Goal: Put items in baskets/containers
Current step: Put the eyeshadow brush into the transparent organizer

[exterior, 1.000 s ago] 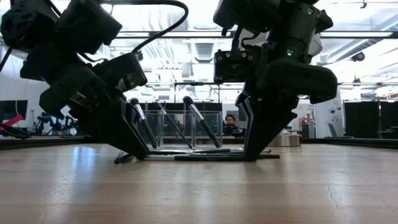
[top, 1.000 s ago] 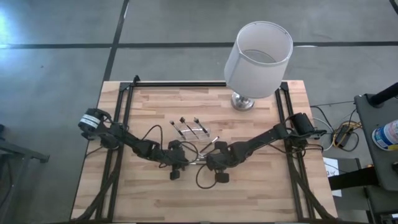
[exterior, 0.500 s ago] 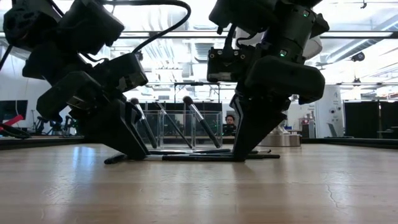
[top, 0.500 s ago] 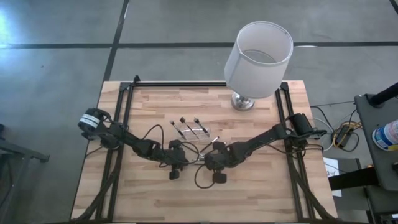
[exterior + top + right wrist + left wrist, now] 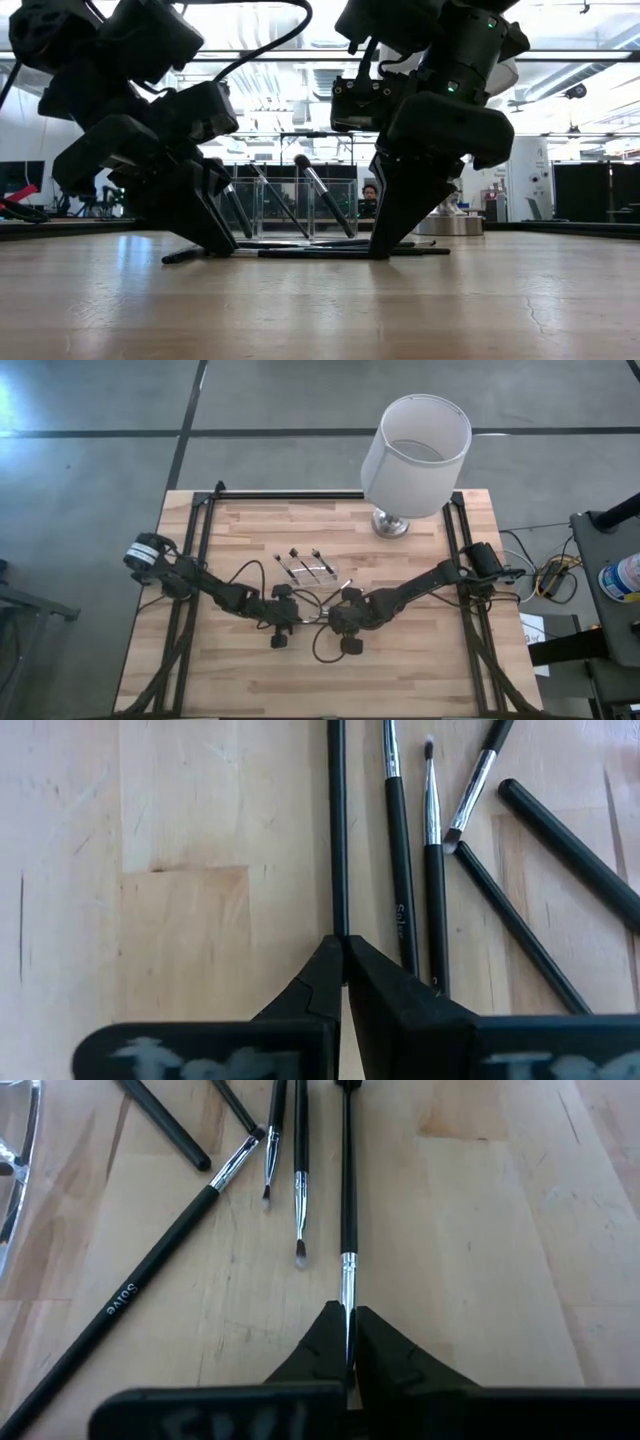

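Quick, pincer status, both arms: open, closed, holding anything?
Left pincer: closed on the silver end of a thin black brush lying on the table.
Right pincer: closed on the handle of the same brush.

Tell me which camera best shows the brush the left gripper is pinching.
The left wrist view: the brush runs straight out from the left gripper, whose fingers are shut on its silver ferrule. The right wrist view shows its black handle in the right gripper. High and low views show only thin lines.
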`<state>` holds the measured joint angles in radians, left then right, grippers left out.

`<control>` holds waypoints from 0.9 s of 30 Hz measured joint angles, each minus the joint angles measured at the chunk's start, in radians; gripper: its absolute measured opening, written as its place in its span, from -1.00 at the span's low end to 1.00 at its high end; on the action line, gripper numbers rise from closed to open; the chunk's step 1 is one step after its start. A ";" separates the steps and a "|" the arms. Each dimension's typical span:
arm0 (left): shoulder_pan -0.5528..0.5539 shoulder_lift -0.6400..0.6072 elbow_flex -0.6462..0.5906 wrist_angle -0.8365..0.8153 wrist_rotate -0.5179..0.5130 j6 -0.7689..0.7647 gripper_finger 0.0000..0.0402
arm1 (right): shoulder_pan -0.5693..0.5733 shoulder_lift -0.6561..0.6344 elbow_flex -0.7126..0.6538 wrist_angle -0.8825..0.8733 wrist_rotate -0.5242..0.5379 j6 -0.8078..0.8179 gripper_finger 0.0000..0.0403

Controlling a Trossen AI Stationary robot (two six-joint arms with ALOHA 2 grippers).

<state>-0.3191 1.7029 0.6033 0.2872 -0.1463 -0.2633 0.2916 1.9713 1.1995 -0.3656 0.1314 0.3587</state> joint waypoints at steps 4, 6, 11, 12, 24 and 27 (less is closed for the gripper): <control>0.000 -0.006 0.016 -0.008 -0.001 0.000 -0.99 | 0.000 -0.001 0.000 -0.002 -0.001 0.001 -0.96; 0.000 -0.016 0.025 -0.021 -0.002 0.000 -0.99 | 0.000 -0.001 0.000 -0.004 -0.001 0.001 -0.96; 0.000 -0.035 0.038 -0.069 -0.003 0.005 -1.00 | 0.000 -0.001 0.000 0.003 -0.001 0.001 -0.96; 0.000 -0.037 0.038 -0.070 -0.004 0.005 -1.00 | 0.000 -0.001 0.001 0.003 -0.001 0.000 -0.96; 0.000 -0.066 0.038 -0.097 -0.015 0.003 -0.98 | 0.008 -0.025 0.002 0.006 0.007 -0.023 -0.87; 0.000 -0.070 0.037 -0.102 -0.028 0.003 -0.99 | 0.010 -0.035 0.004 0.007 0.026 -0.025 -0.82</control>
<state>-0.3187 1.6333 0.6407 0.1857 -0.1742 -0.2607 0.3016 1.9366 1.2034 -0.3590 0.1574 0.3336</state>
